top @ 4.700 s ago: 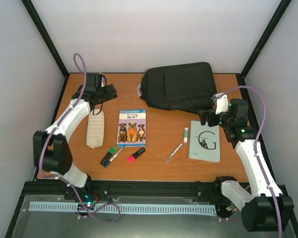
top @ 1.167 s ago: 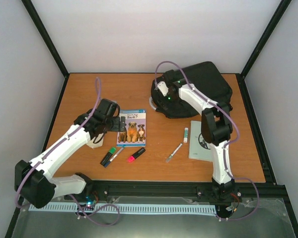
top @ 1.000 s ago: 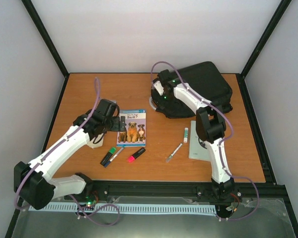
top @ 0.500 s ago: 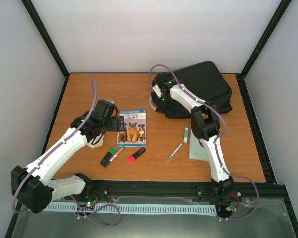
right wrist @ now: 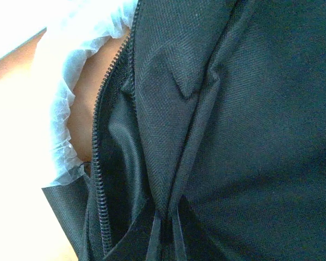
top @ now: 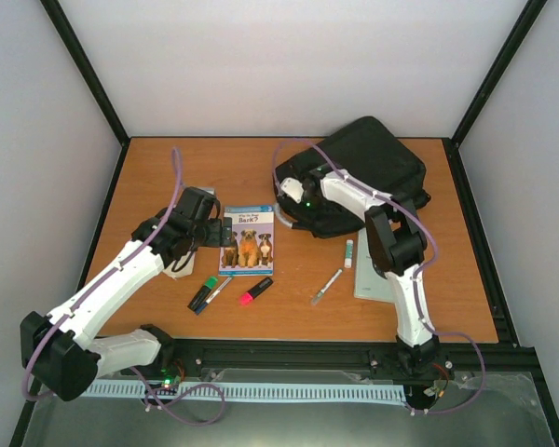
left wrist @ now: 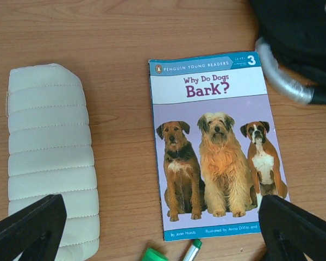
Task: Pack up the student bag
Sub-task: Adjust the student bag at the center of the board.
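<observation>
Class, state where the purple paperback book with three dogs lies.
In the top view, the purple paperback book lies left of centre, right of the white quilted pouch.

Your left arm (top: 121,275) and right arm (top: 349,191) wear white shells between black joints. 1 purple cable (top: 177,177) loops along each. A small green light (top: 309,201) glows near the right wrist. The left claw (left wrist: 158,200) has 2 matte black wedge fingers (left wrist: 27,231).

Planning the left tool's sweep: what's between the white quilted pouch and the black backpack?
The Why Do Dogs Bark? book, lying flat; clearest in the left wrist view.
</observation>
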`<action>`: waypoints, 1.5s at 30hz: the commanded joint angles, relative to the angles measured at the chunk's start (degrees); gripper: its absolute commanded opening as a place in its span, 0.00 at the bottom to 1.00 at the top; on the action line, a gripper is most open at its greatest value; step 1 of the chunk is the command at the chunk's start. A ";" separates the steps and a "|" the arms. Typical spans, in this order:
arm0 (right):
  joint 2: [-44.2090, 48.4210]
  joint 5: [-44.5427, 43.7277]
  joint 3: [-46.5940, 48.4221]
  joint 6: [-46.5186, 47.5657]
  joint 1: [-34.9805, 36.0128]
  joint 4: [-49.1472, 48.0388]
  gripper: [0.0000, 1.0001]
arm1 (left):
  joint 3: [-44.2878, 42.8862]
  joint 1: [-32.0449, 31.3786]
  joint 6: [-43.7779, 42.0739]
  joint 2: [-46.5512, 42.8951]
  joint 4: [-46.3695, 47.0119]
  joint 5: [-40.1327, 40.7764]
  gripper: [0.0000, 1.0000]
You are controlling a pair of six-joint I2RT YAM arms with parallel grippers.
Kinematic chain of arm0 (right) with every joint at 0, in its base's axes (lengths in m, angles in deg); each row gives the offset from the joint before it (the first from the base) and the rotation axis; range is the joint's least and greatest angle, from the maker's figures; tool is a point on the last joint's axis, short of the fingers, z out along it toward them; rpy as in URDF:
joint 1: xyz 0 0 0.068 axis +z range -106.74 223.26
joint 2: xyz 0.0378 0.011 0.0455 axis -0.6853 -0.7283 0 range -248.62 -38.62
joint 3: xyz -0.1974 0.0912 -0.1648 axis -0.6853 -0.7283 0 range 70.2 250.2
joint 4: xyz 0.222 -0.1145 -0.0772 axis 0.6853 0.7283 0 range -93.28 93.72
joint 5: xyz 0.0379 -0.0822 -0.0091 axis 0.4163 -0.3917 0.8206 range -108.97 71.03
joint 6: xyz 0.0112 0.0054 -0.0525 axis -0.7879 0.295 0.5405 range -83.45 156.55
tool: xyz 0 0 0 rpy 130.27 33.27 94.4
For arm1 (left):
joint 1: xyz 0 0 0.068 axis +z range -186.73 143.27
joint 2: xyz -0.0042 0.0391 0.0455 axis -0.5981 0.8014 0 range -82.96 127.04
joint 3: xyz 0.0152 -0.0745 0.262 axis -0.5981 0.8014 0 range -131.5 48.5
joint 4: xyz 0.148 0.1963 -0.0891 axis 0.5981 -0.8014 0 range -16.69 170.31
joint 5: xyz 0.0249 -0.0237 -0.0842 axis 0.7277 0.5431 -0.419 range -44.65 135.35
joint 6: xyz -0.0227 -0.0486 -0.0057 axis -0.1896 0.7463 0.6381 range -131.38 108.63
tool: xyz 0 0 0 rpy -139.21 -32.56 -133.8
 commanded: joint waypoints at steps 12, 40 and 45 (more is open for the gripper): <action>17.25 8.34 -19.65 24.53 2.87 0.46 0.03 | -0.07 0.23 -1.02 -1.30 1.26 0.01 1.00; 29.50 -0.86 -36.19 39.66 12.90 -0.53 0.03 | -0.16 0.23 -1.02 -0.91 1.37 -1.78 1.00; 31.35 -3.17 -36.89 42.59 11.33 -1.69 0.03 | -0.16 0.23 -1.09 -0.92 1.46 -2.10 1.00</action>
